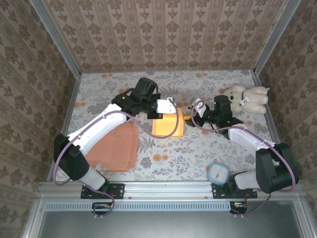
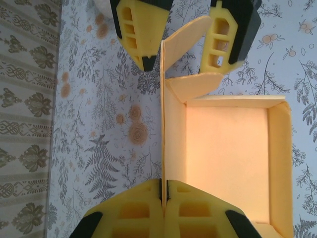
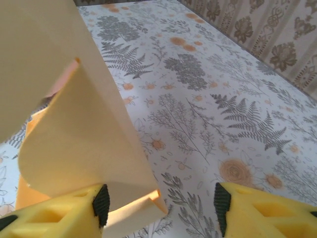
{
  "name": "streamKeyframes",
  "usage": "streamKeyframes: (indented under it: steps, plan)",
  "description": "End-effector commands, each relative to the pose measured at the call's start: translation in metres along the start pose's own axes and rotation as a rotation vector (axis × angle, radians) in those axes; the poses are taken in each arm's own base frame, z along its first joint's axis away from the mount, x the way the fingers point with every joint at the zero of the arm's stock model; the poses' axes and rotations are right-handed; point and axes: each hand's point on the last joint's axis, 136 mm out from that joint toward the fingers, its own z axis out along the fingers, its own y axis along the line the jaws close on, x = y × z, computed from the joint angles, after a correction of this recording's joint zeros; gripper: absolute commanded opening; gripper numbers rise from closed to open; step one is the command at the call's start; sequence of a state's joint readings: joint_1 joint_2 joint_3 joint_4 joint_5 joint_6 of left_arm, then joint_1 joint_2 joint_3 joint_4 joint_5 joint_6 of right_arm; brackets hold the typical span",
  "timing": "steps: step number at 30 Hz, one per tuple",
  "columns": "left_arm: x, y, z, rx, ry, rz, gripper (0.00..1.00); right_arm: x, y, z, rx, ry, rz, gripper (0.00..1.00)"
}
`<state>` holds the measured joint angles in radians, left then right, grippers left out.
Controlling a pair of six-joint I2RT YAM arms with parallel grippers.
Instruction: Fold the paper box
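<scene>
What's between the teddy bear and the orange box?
The right gripper lies between the teddy bear and the box, reaching the box's flap; the top view shows it.

You have: box (image 1: 167, 125), orange; desk (image 1: 198, 153), white with grey ferns and orange blossoms; fingers (image 2: 198, 218), yellow, black-tipped; teddy bear (image 1: 250, 97), cream; walls (image 1: 163, 34), beige damask.

The table (image 1: 198, 153) lies bare in front of the box (image 1: 167, 126) and along the far wall. A bear (image 1: 249, 97) blocks the far right corner, a flat orange sheet (image 1: 115, 147) the near left, a small blue object (image 1: 218, 173) the near right.
</scene>
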<state>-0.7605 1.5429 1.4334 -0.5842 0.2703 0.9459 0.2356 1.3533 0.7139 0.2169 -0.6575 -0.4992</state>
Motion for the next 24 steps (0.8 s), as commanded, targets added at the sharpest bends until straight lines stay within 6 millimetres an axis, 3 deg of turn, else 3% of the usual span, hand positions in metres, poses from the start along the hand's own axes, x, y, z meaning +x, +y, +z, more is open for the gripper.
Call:
streamKeyframes:
  steps: [1,17,24]
  plan:
    - [-0.002,-0.006,0.008,0.021,0.000,0.039,0.00,-0.010,0.011,0.006,-0.060,-0.027,-0.038,0.59]
    - [-0.017,-0.036,0.017,0.082,0.000,0.121,0.00,-0.012,0.026,0.010,-0.122,-0.044,-0.144,0.48]
    - [-0.019,-0.039,0.019,0.080,0.011,0.144,0.00,-0.016,0.032,0.006,-0.152,-0.057,-0.183,0.34]
